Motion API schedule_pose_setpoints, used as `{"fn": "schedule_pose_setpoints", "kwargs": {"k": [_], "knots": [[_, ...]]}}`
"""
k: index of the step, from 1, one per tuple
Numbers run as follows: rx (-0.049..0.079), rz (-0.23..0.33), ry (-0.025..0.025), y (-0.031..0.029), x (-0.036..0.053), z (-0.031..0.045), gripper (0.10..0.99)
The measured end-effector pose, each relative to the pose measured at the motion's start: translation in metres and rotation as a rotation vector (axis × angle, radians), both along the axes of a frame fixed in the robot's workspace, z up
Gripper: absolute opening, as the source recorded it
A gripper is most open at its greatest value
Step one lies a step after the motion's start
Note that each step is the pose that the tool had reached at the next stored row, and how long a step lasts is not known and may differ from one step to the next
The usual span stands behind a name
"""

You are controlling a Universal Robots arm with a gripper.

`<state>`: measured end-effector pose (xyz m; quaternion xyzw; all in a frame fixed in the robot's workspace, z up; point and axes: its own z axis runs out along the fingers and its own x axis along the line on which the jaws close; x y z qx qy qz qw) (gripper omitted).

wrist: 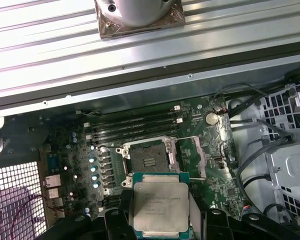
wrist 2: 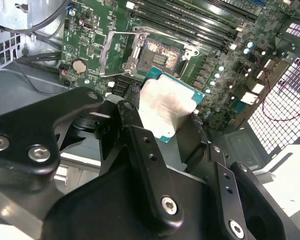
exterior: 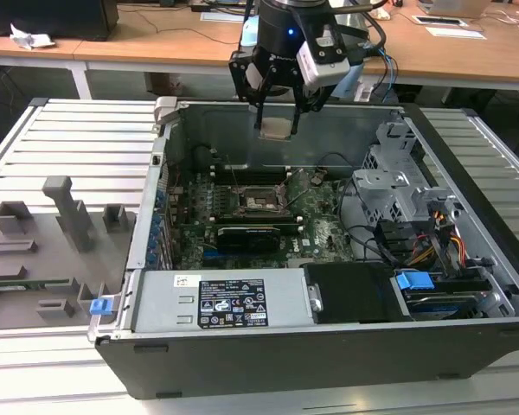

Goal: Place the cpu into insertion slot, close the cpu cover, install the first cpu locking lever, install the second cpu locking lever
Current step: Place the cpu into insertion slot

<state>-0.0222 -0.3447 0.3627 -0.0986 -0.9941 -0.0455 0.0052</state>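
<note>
The fingers [wrist 2: 140, 145] are clamped tight on the cpu [wrist: 160, 206], holding it in the air over the open case. The insertion slot [wrist: 149, 159] lies uncovered well below them. Lowered tilted or off-centre, the chip could damage the slot's contacts.

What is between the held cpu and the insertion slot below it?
Nothing; in the first wrist view only air separates the cpu from the open insertion slot.

Matte black gripper [exterior: 277, 121], a small blue light [exterior: 287, 33] glowing on it, pale grey box [exterior: 322, 54] alongside. Silver screws [wrist 2: 169, 205] stud its fingers [wrist 2: 140, 150]; dark cable [exterior: 382, 36] loops off
</note>
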Motion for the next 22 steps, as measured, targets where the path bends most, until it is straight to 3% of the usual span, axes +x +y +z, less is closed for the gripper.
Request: {"fn": "schedule_pose_setpoints", "kwargs": {"k": [22], "knots": [[0.0,-0.067,0.0,0.0,0.0,-0.0003,0.533]]}}
